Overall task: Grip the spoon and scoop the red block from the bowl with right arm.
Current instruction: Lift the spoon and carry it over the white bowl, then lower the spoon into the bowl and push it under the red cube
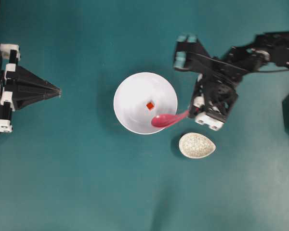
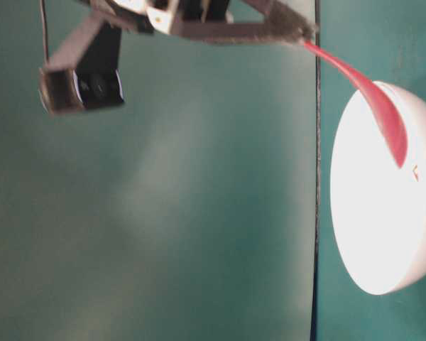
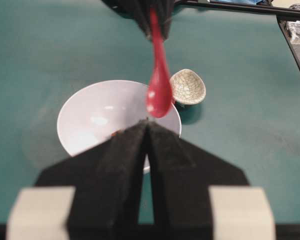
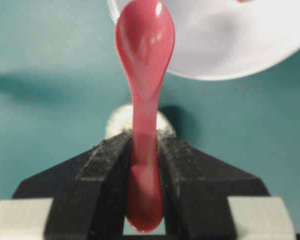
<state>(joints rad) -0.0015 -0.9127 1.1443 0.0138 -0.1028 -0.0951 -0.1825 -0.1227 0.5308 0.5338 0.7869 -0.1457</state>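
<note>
Our right gripper point(image 4: 144, 187) clamped on spoon point(image 4: 144, 85) handle; scoop over bowl point(image 1: 135, 96) lower-right rim. Block point(image 1: 150, 106) at bowl centre. We risk clipping rim, tipping bowl, or flicking block out.

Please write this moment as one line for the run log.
right gripper: shut on spoon handle | scoop over bowl rim | red block: in bowl | left gripper: shut, idle

1 speckled teardrop dish point(image 1: 197, 145) (crackled glaze inside) sits on the teal table point(image 1: 86, 192).
</note>
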